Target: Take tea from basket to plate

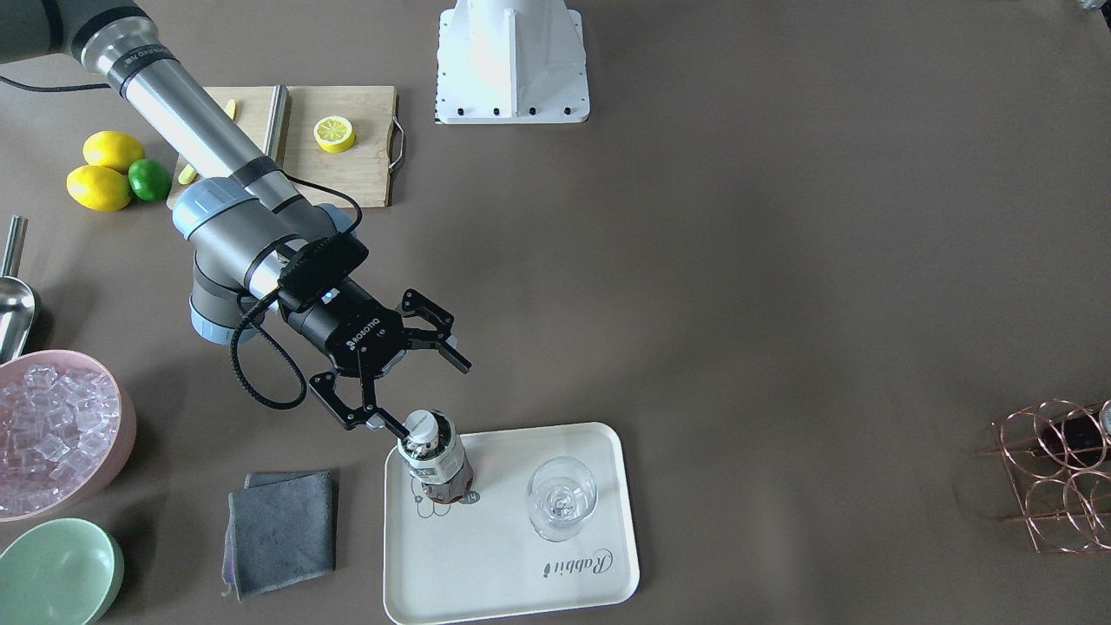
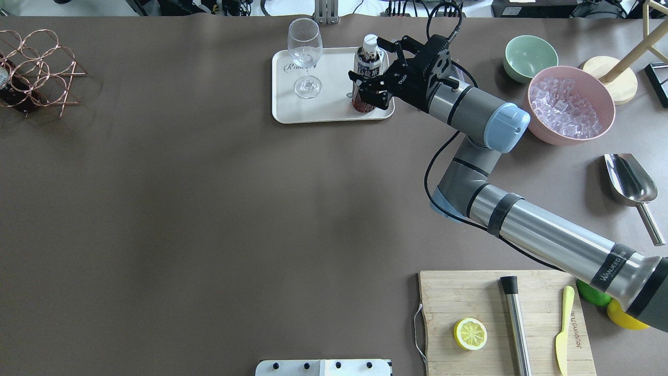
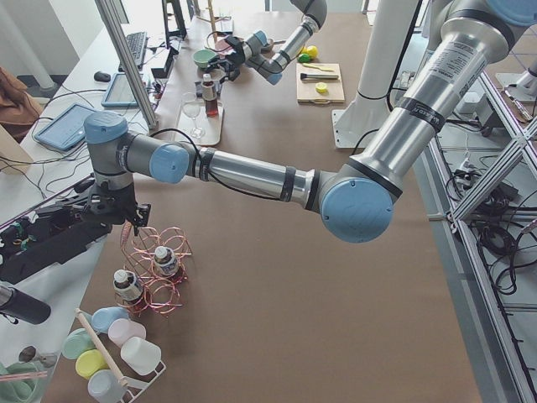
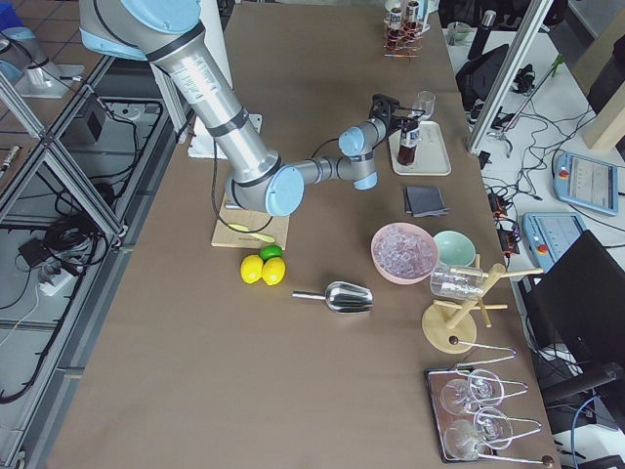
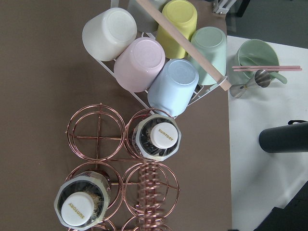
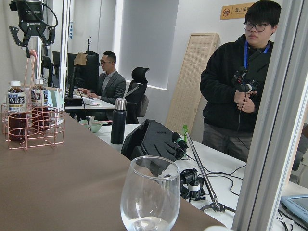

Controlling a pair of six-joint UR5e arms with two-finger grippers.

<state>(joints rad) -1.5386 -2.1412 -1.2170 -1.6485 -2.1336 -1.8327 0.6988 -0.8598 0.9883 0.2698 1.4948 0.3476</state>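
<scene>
One tea bottle [image 1: 437,460] stands upright on the cream plate [image 1: 512,590], next to a clear stemmed glass [image 1: 562,499]. My right gripper [image 1: 432,399] is open, its fingers spread on either side of the bottle's cap end without clamping it; it also shows in the overhead view [image 2: 371,65]. The copper wire basket [image 2: 36,68] stands at the far left table end. Two more tea bottles [image 5: 155,137] [image 5: 82,207] sit in its rings. My left gripper [image 6: 28,44] hangs open just above the basket's handle.
A pink bowl of ice [image 2: 569,104] and a mint-green bowl [image 2: 529,55] stand right of the plate. A grey cloth [image 1: 282,529] lies beside the plate. A metal scoop [image 2: 629,183], a cutting board [image 2: 506,318] and a cup rack [image 5: 159,48] are also near.
</scene>
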